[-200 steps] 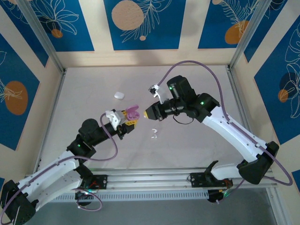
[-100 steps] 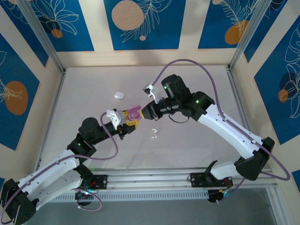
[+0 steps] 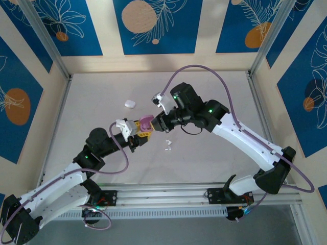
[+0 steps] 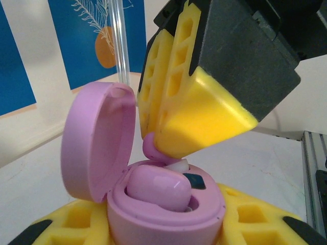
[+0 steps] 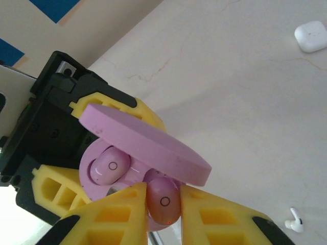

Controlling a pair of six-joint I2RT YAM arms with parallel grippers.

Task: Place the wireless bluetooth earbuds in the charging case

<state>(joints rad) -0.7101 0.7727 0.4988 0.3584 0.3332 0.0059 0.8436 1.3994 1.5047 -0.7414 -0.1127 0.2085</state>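
Observation:
My left gripper (image 3: 140, 130) is shut on the base of a pink charging case (image 4: 163, 217), holding it above the table with its lid (image 4: 97, 145) open and upright. One pink earbud (image 4: 158, 188) lies seated in the case's left socket. My right gripper (image 5: 164, 204) is shut on a second pink earbud (image 5: 164, 200), pinched between its yellow fingers (image 4: 204, 120). That earbud (image 4: 149, 147) sits right at the case's other socket, just under the lid's edge (image 5: 153, 145). How deep it sits is hidden by the fingers. In the top view the right gripper (image 3: 158, 124) meets the case (image 3: 146, 122).
A white closed case (image 3: 130, 103) lies on the table farther back left. Two small white earbuds (image 3: 167, 146) lie on the table below the right gripper; one of them (image 5: 294, 223) shows near the right wrist. Panel walls enclose the table, with a metal rail along the near edge.
The right gripper has moved left with the pink earbud, from a gap away to right against the open case. The left arm and case have stayed still.

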